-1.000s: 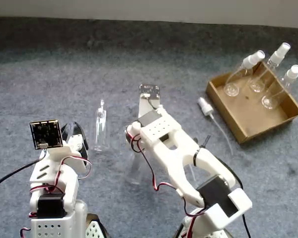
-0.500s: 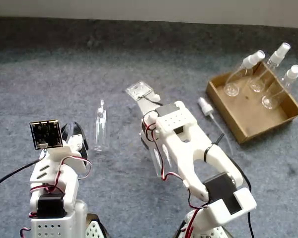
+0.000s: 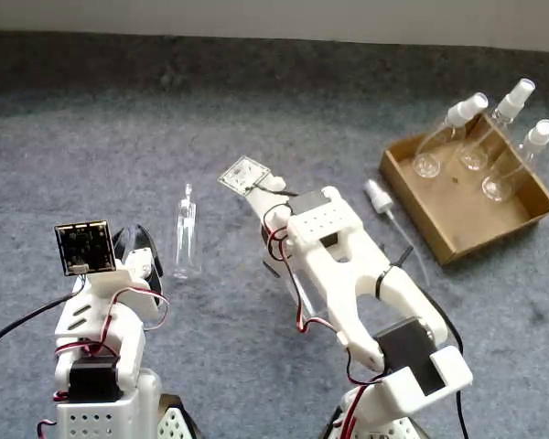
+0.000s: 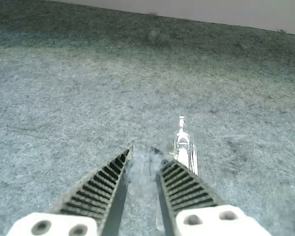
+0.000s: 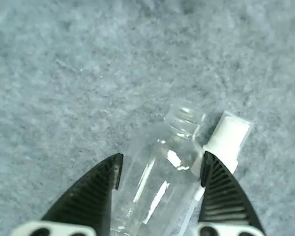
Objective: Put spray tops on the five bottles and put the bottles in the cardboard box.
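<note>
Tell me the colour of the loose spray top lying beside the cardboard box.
White. The spray top shows best in the high view.

Three capped bottles (image 3: 480, 137) in cardboard box (image 3: 453, 215), spray top (image 3: 378, 195) beside it

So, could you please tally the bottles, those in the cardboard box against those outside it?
Bottles with white spray tops, in the cardboard box: 3
Bottle lying on the mat: 1
Open-necked bottle in the right gripper: 1
Total: 5
</note>
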Robot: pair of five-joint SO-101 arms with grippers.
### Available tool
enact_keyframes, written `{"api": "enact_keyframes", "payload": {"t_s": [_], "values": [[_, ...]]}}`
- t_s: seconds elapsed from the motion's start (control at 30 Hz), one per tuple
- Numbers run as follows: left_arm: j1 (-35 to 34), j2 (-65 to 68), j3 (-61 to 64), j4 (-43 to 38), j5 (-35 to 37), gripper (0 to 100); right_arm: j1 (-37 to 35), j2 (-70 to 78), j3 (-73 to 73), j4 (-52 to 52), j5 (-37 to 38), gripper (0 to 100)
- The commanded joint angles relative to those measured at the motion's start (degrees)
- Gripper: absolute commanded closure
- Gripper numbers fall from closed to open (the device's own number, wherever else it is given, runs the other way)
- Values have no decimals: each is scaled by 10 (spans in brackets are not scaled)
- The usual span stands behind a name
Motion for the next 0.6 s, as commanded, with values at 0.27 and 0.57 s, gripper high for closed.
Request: {"api": "enact_keyframes", "payload": {"t_s": [0.27, 0.57], "values": [[0, 2, -27, 1, -4, 986, 12, -5, -24, 4, -91, 844], [1, 2, -27, 1, -4, 986, 9, -10, -30, 65, -216, 844]]}}
